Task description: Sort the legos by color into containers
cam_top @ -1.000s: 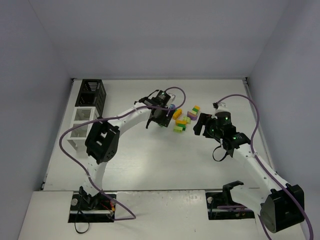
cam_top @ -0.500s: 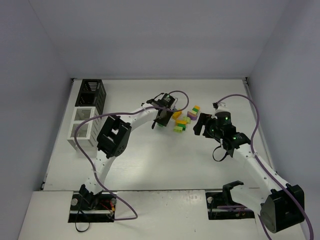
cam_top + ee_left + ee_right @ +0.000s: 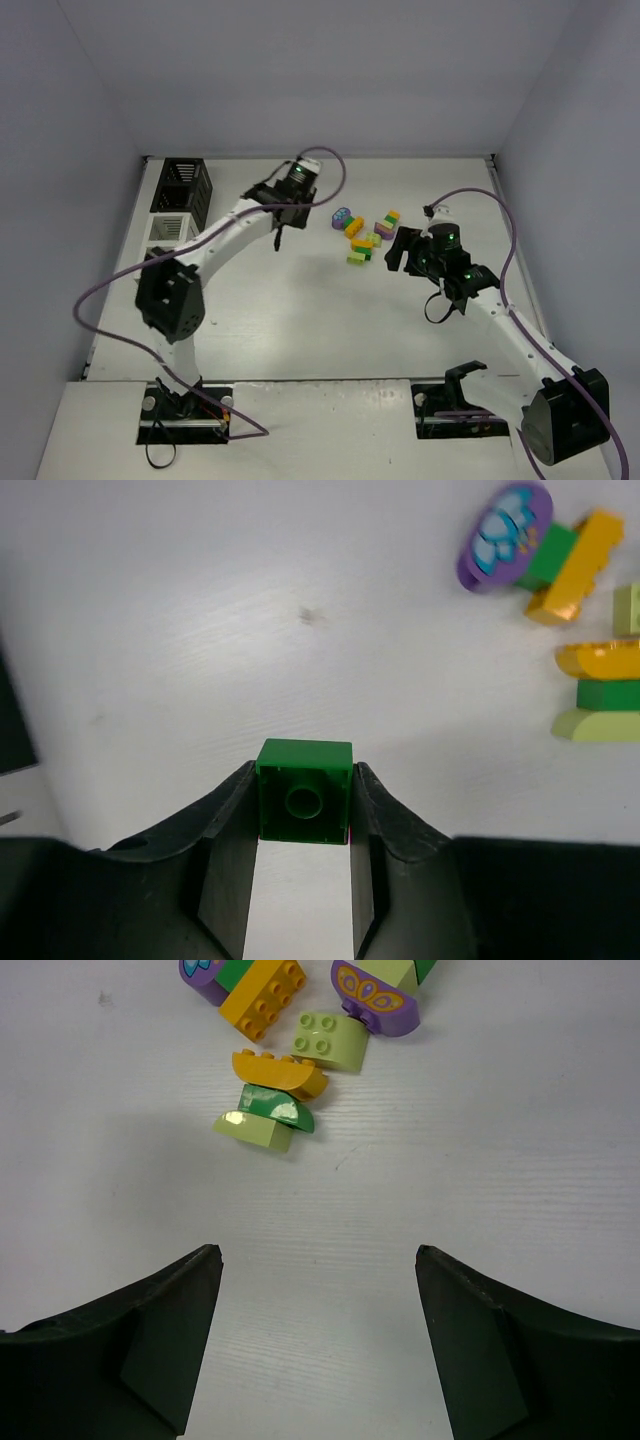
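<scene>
Left wrist view: left gripper (image 3: 304,780) pinches 1 dark green brick (image 3: 305,804).

Legos (image 3: 362,244) right of containers (image 3: 183,190), bunched close together.

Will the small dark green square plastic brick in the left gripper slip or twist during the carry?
Probably not: the dark green square plastic brick looks rigid, its flat sides squarely between the fingers of the left gripper. It sits only at the fingertips, so smooth plastic might pivot if bumped. It seems light.
</scene>
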